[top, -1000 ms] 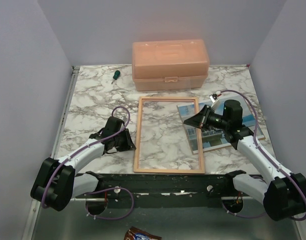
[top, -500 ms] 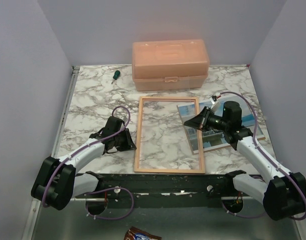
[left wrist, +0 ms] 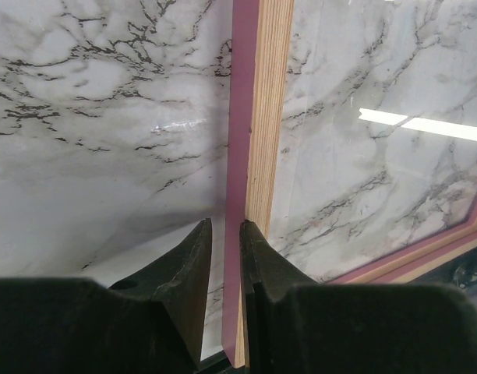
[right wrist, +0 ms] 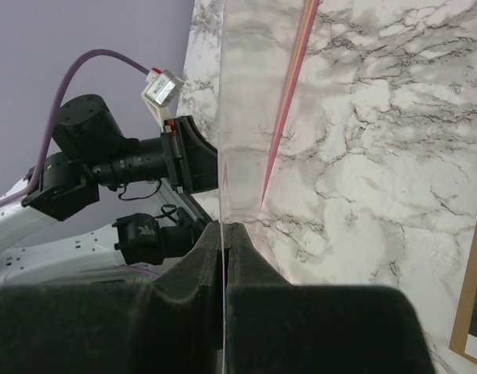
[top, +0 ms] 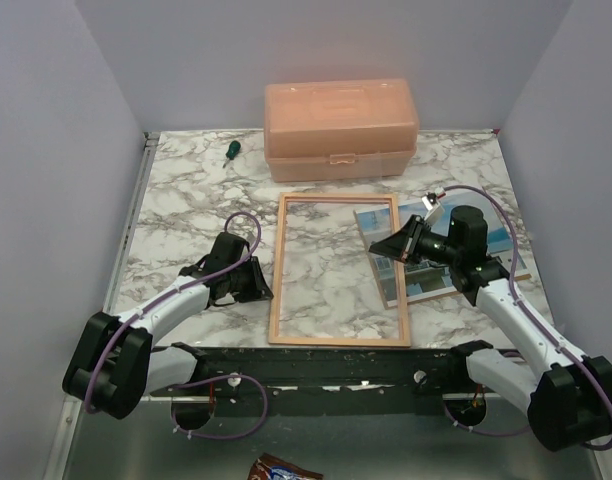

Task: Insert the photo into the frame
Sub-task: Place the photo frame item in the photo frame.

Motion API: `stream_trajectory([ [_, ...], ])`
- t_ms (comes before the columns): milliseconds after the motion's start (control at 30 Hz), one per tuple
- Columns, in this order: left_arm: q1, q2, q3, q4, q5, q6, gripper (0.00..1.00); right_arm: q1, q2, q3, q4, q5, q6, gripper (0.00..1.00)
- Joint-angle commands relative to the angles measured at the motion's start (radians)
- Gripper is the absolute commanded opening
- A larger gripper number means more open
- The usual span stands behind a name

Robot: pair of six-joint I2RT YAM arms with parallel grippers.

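The frame (top: pixel 284 270) lies flat mid-table, pale wood side up. My left gripper (top: pixel 254 283) sits at its left rail. In the left wrist view its jaws close on the rail's pink edge (left wrist: pixel 237 156); the right finger (left wrist: pixel 258 257) touches it and a thin gap shows at the left finger. My right gripper (top: pixel 378 244) is shut on the right edge of a clear pane (right wrist: pixel 222 117), held over the frame's right rail. The pane (top: pixel 331 255) spans the frame opening. The photo (top: pixel 418 283) lies right of the frame, partly under my right arm.
An orange plastic box (top: pixel 341 130) stands at the back. A green-handled screwdriver (top: pixel 229 150) lies back left. A brown board edge (right wrist: pixel 466 312) shows beside the photo. Grey walls close in on both sides. A wrapper (top: pixel 281 468) lies below the table's front edge.
My right arm has shifted slightly to the right and nearer with the pane still in its grip. The left arm and the frame have not moved.
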Motion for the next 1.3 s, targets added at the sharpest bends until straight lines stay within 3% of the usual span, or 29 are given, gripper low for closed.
stream_trajectory([
  [0,-0.001,0.04,-0.022,-0.054,-0.036,0.032,0.21,0.002,-0.01,-0.017,0.034,-0.012,0.011,0.01],
  [767,-0.001,0.055,-0.017,-0.052,-0.033,0.035,0.21,0.003,-0.053,0.0,0.041,-0.006,0.022,0.01],
  [1267,-0.001,0.057,-0.017,-0.052,-0.033,0.035,0.21,0.002,0.006,-0.115,0.151,-0.004,0.074,0.01],
])
